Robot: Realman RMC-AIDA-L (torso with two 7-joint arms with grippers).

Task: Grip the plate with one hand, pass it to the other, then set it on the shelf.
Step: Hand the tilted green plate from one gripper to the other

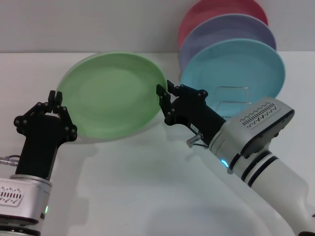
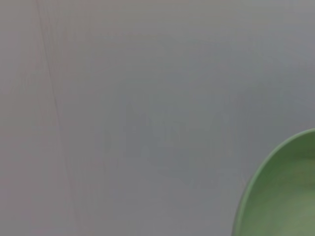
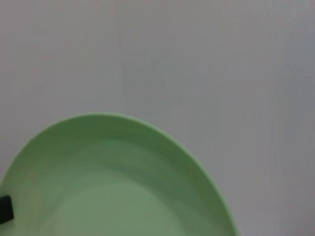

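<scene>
the light-green plate (image 1: 114,94) is up off the bench (image 1: 147,187), tilted with its face toward me, spanning the gap between my two arms. my right end effector (image 1: 164,98) is at the plate's right rim and looks clenched on that edge, so i judge it is grasping the plate; my left end effector (image 1: 55,102) sits at the left rim, and it is clenched on the plate too. i read this as the hand-over. to do it well, one side should let go only once the other's pinch on the rim is firm, and the plate should stay steady so it doesn't swing or slip. the wire dish rack (image 1: 231,101) stands behind my right arm, with the turquoise-blue plate (image 1: 236,69), the lavender plate (image 1: 224,29) and a pink plate (image 1: 221,10) propped there, so i'd aim for a free slot.
</scene>
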